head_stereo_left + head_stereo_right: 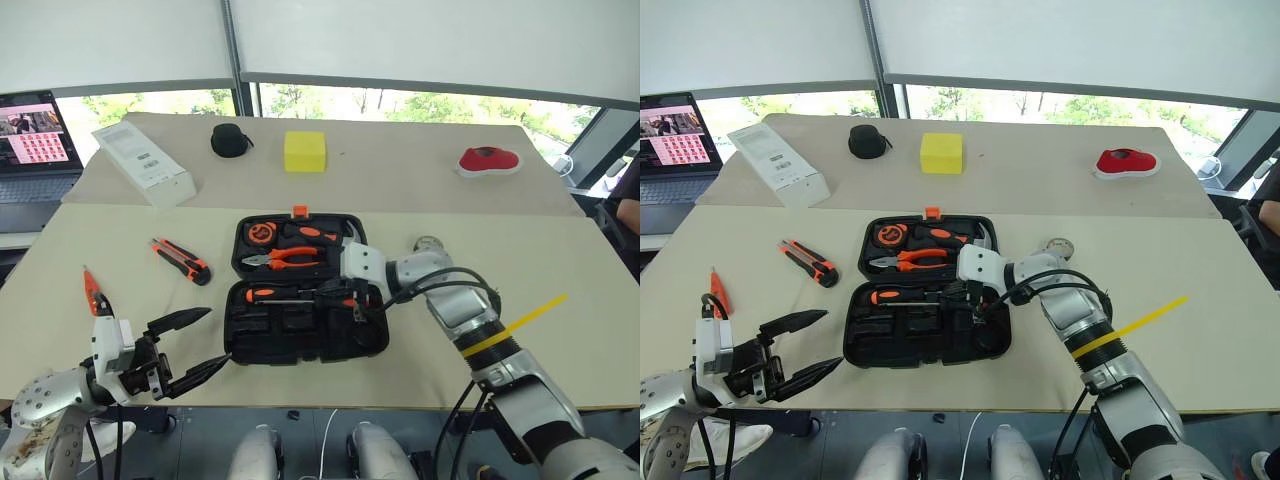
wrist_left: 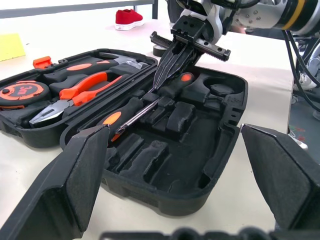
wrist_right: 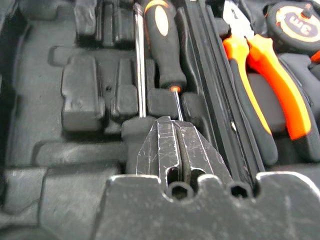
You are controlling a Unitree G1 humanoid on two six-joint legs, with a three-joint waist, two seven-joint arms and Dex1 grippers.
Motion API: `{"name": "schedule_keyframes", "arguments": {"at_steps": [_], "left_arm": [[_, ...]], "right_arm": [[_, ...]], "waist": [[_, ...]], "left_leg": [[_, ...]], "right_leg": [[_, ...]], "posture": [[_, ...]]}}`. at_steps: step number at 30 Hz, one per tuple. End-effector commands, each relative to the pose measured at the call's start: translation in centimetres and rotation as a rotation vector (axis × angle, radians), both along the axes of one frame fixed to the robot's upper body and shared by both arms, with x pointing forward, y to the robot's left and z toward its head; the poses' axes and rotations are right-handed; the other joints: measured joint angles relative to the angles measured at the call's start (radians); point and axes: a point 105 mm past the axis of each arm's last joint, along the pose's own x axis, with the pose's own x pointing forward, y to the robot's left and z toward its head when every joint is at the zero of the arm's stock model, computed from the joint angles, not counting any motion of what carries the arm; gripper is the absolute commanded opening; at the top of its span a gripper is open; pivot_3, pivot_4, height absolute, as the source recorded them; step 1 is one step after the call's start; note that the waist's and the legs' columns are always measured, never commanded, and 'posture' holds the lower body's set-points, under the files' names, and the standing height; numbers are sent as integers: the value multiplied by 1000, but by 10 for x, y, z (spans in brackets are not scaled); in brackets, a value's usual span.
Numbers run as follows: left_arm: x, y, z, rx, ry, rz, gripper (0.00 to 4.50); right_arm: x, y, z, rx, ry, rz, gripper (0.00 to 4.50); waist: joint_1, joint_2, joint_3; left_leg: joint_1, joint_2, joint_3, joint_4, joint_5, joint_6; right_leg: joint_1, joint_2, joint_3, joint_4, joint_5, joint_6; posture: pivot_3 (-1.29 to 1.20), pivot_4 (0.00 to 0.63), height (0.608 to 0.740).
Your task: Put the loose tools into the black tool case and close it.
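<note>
The right gripper point(image 1: 357, 308), jaws pinched together, presses a screwdriver point(image 2: 150, 102) into the open black tool case point(image 1: 300, 340) mid-tabletop; I'd push squarely until it seats. The left gripper point(image 1: 197, 345) waits wide apart, empty. The utility knife point(image 1: 181, 261) still lies loose.

Two beige tables point(image 1: 560, 300) pushed together, far one point(image 1: 400, 165) meets the near one along a seam. Behind them a long window strip point(image 1: 400, 103) with green foliage outside, daylight coming in, white wall panels point(image 1: 430, 40) above split by a dark post point(image 1: 232, 45). Open laptop point(image 1: 35, 150) on a side surface at far left, screen lit pink. Grey floor point(image 1: 320, 440) under the near edge
</note>
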Motion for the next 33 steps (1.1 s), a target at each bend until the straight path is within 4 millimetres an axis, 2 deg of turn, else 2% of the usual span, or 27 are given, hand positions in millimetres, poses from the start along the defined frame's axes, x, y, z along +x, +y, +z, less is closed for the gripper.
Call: {"name": "schedule_keyframes", "arguments": {"at_steps": [1, 8, 16, 20, 26, 28, 31, 33], "left_arm": [[-1, -3, 9, 0, -41, -10, 4500], [2, -5, 10, -2, -44, -12, 4500], [2, -5, 11, 2, -43, -13, 4500], [2, -7, 11, 2, -41, -18, 4500], [3, -7, 11, 7, -41, -17, 4500], [3, -6, 10, 7, -40, -14, 4500], [2, -5, 10, 6, -36, -3, 4500], [2, 5, 8, -1, -24, 59, 4500]], "right_arm": [[-4, 3, 27, 142, -14, 41, 39], [-14, 1, -1, 65, 82, 53, 39], [-1, -10, -18, 29, 153, -64, 39], [-8, -14, -33, -53, 184, -45, 39], [-16, -9, -42, -104, 155, 7, 39], [-16, -8, -43, -103, 146, 11, 39], [-12, -6, -30, -16, 120, -3, 39], [-3, -11, 6, 167, 31, -19, 39]], "waist": [[-3, 0, 0], [-2, 0, 0], [-4, 0, 0], [-1, 0, 0], [3, 0, 0], [3, 0, 0], [3, 0, 0], [3, -1, 0]], "left_leg": [[0, 0, 0, 0, 0, 0], [0, 0, 0, 0, 0, 0], [1, 0, 0, 0, 0, 0], [1, -1, 0, 0, 0, 0], [2, -1, -1, 0, 0, 0], [2, -1, -1, 0, 0, 0], [2, -1, -1, 0, 0, 0], [2, -1, -1, 0, 0, 0]], "right_leg": [[0, 0, 0, 0, 0, 0], [0, -1, 0, 0, 0, 0], [1, -1, 0, 0, 0, 0], [2, -1, 0, -1, 0, 0], [2, -1, 0, -1, 0, 0], [3, -1, 0, -1, 0, 0], [3, -1, 0, -2, 0, 0], [3, -1, 0, -2, 0, 0]], "posture": [[0, 150, 740], [0, 150, 740], [0, 150, 740], [0, 150, 740], [0, 150, 740], [0, 150, 740], [0, 150, 740], [0, 150, 740]]}}
